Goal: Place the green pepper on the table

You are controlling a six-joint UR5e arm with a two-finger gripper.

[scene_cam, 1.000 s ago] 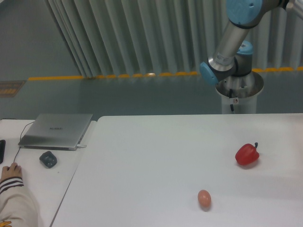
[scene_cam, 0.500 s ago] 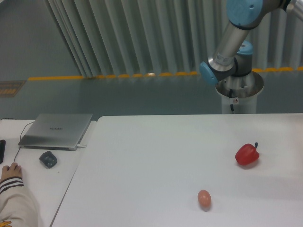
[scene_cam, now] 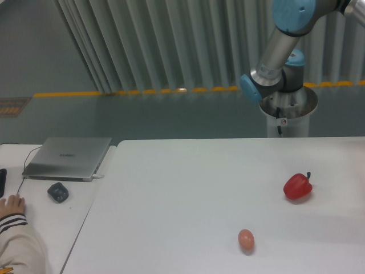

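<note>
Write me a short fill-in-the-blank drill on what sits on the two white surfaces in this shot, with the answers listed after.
1. The pepper lying on the table is ____ in colour.
2. The egg lies nearer the ____ edge of the picture than the pepper does.
3. The silver laptop on the side desk has its lid ____.
4. The dark mouse rests on the desk just in front of the ____.

Missing words: red; bottom; closed; laptop
</note>
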